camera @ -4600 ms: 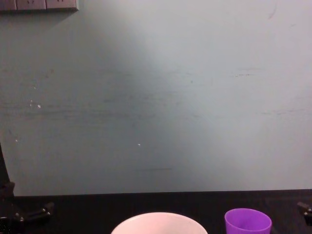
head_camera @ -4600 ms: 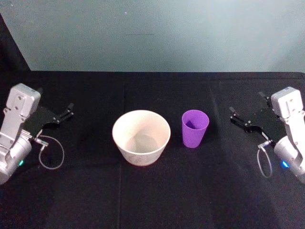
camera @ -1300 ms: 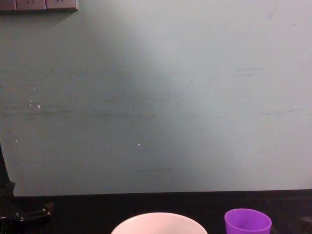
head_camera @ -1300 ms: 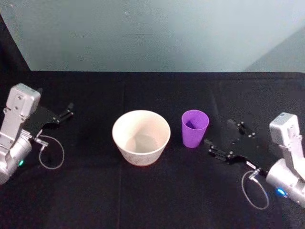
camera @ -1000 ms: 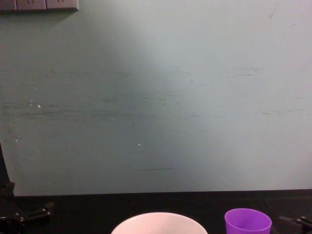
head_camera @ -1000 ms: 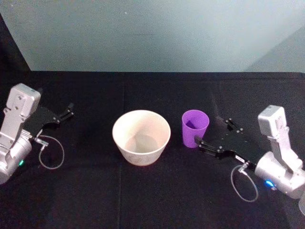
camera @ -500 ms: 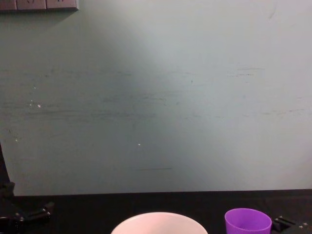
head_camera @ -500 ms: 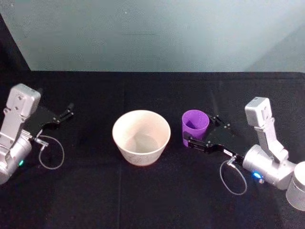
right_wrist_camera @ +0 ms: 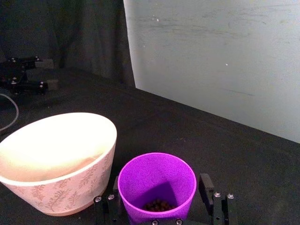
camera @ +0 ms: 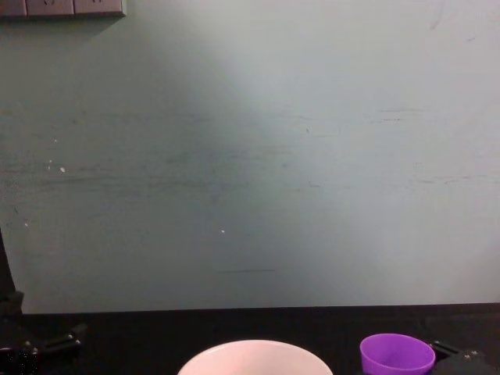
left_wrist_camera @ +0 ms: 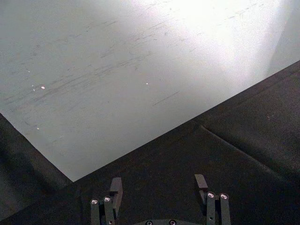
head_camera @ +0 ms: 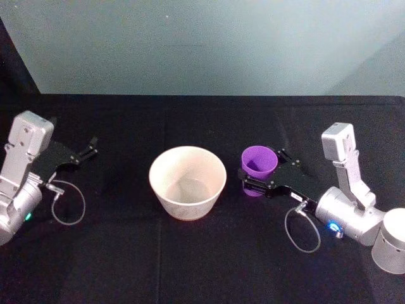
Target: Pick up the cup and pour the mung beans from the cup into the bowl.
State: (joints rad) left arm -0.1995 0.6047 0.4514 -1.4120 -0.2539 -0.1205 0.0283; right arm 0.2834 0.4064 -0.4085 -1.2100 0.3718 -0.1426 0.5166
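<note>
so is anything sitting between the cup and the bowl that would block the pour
Nothing visible does. The cup sits inside the open right pincer, and just a bare strip of black table separates it from the bowl on its left. The left pincer is parked far off near the table's left edge.

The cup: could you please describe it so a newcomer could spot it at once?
On the black table, find the wide pale bowl. Just right of it stands the cup, between the right gripper's open fingers. It is small, bright purple and much narrower.
</note>
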